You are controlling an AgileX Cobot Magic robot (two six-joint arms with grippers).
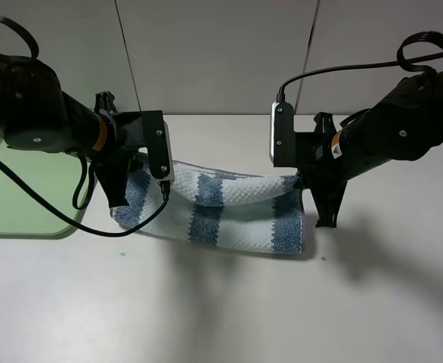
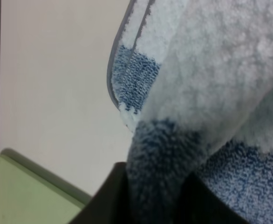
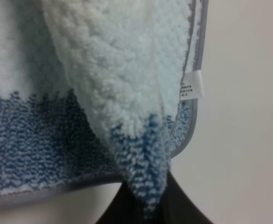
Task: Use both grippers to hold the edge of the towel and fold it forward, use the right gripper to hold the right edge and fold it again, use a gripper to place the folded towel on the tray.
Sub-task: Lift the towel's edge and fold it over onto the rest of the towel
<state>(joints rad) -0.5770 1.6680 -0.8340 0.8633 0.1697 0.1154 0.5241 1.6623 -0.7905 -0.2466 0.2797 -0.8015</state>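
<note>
The blue-and-white striped towel [image 1: 229, 212] lies across the middle of the table with its upper layer raised and hanging between the two grippers. My left gripper [image 1: 119, 198] is at the towel's left end. In the left wrist view its black jaws [image 2: 157, 200] have a thick bunch of towel [image 2: 211, 93] between them, and the grey edge of the towel [image 2: 111, 79] curves nearby. My right gripper [image 1: 323, 212] is at the right end, shut tightly on a pinched fold of towel [image 3: 104, 70] beside the hem [image 3: 199, 60]. The light-green tray [image 1: 17, 197] lies at the far left, also seen as the tray [image 2: 24, 196].
A white care label [image 3: 192, 86] sticks out of the hem near the right gripper. A black cable [image 1: 78, 215] loops from the left arm over the table and the tray's corner. Pale tabletop stretches in front of the towel, and a grey panelled wall stands behind.
</note>
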